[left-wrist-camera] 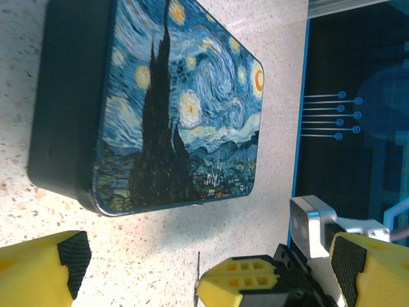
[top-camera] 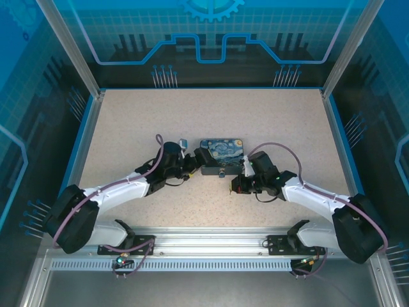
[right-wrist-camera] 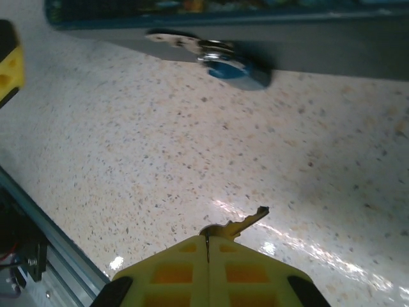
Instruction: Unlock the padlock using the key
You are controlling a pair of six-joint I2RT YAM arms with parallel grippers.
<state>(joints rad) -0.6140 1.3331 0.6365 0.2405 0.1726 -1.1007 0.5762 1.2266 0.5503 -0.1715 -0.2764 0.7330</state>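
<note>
Right claw (right-wrist-camera: 206, 248), key (right-wrist-camera: 241, 224); padlock (right-wrist-camera: 233, 68) apart beyond

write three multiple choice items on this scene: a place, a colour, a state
1. Where is the padlock? A on the side of the box facing the arms; B on the lid; C behind the box.
2. Padlock body colour? A red; B blue; C green.
3. Right end effector? A open; B shut on the padlock; C shut on the key.
Answers: 1 A, it hangs at the box's near wall; 2 B, blue in the right wrist view; 3 C, the key's blade sticks out of its closed grip.
</note>
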